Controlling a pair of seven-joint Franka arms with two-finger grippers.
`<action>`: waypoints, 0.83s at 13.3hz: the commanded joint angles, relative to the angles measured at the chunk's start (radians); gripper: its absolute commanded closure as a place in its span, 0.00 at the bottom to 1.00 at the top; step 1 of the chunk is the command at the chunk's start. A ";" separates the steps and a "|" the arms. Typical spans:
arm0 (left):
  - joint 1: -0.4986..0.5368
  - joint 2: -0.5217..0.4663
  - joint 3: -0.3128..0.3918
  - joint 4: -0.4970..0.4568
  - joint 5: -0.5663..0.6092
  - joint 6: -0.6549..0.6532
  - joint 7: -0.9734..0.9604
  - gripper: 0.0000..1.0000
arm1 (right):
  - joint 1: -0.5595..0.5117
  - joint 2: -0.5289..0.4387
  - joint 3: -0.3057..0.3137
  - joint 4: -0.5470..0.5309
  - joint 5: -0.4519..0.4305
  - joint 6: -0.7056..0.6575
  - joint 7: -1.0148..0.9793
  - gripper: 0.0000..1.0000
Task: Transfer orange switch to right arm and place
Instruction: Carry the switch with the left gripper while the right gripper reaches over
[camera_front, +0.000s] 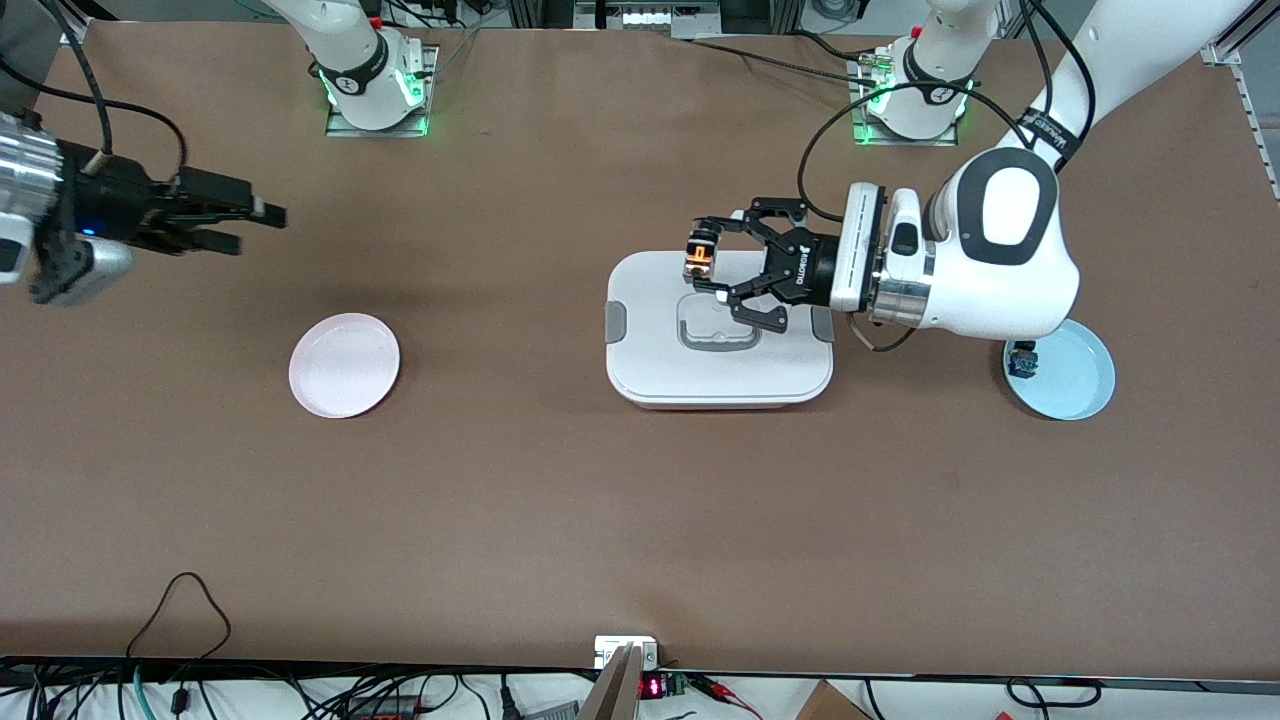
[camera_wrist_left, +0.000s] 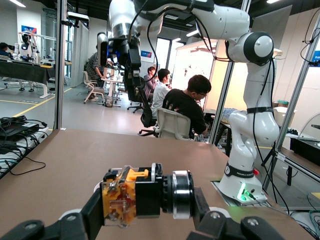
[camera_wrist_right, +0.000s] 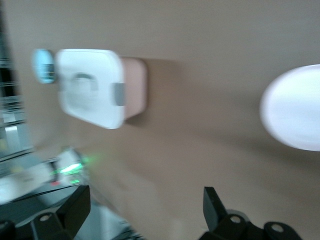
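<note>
My left gripper (camera_front: 708, 260) is shut on the orange switch (camera_front: 698, 258) and holds it in the air over the white lidded box (camera_front: 720, 340). The left wrist view shows the switch (camera_wrist_left: 135, 195) lying sideways between the black fingers (camera_wrist_left: 92, 215). It has an orange-tan block at one end, a black body in the middle and a silver ring at the other end. My right gripper (camera_front: 250, 228) hangs open and empty over bare table at the right arm's end. Its own view shows nothing between the jaws of the right gripper (camera_wrist_right: 145, 200).
A pink plate (camera_front: 344, 365) lies toward the right arm's end. A light blue plate (camera_front: 1075, 375) at the left arm's end carries a small black-blue part (camera_front: 1022, 360). The left arm's elbow hangs over that plate's edge. Cables run along the table's near edge.
</note>
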 joint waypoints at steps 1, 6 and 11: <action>0.021 -0.015 -0.030 -0.030 -0.060 0.021 0.043 1.00 | -0.002 0.080 0.001 0.008 0.198 -0.023 -0.021 0.00; 0.003 -0.013 -0.048 -0.088 -0.273 0.085 0.261 1.00 | 0.044 0.170 0.007 -0.036 0.540 0.035 -0.027 0.00; -0.001 -0.013 -0.050 -0.090 -0.275 0.105 0.277 1.00 | 0.230 0.180 0.007 -0.097 0.744 0.243 -0.017 0.00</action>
